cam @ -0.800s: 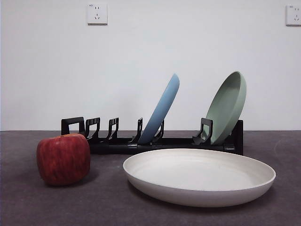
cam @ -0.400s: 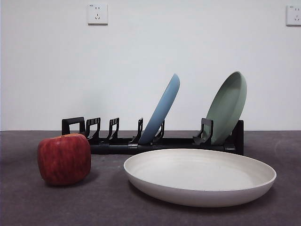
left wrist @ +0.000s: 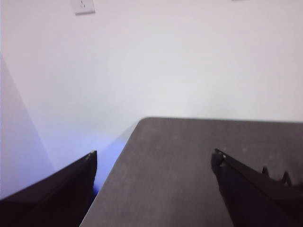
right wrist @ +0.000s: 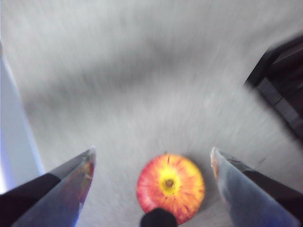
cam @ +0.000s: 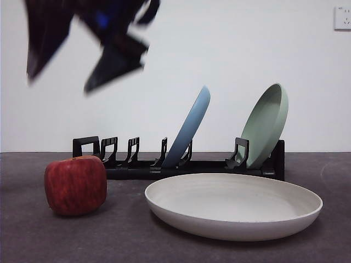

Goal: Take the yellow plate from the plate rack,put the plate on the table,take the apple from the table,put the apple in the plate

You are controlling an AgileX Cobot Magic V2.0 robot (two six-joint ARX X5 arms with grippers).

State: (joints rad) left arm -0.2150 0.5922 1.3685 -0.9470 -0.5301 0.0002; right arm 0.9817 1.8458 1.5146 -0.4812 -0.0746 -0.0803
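Spreading across the lower part of the front view, the flat dark grey, faintly speckled table [cam: 33,241] meets a plain white wall [cam: 164,55] that carries a white socket plate [cam: 343,17] near the upper corner. In the left wrist view the table's edge and corner show against that same wall.

The long low black plate rack [cam: 192,167] stands at the back of the table, its square loop handle at the apple's end. A light blue round plate [cam: 189,129] leans in a middle slot and a pale green round plate [cam: 266,123] leans in the slot at the other end.

The wide, shallow cream yellow plate [cam: 233,205] lies flat on the table in front of the rack, holding nothing. Beside it, apart from its rim, the red blocky apple [cam: 75,185] with faint yellowish streaks sits on the table.

The right gripper [right wrist: 151,165] hangs high above the apple, a blurred dark shape at the upper corner of the front view; its jaws are spread wide, and its wrist view looks straight down on the apple, which lies between them but well below, untouched.

The left gripper [left wrist: 154,163] is off near the table's corner, jaws spread wide with nothing between them.
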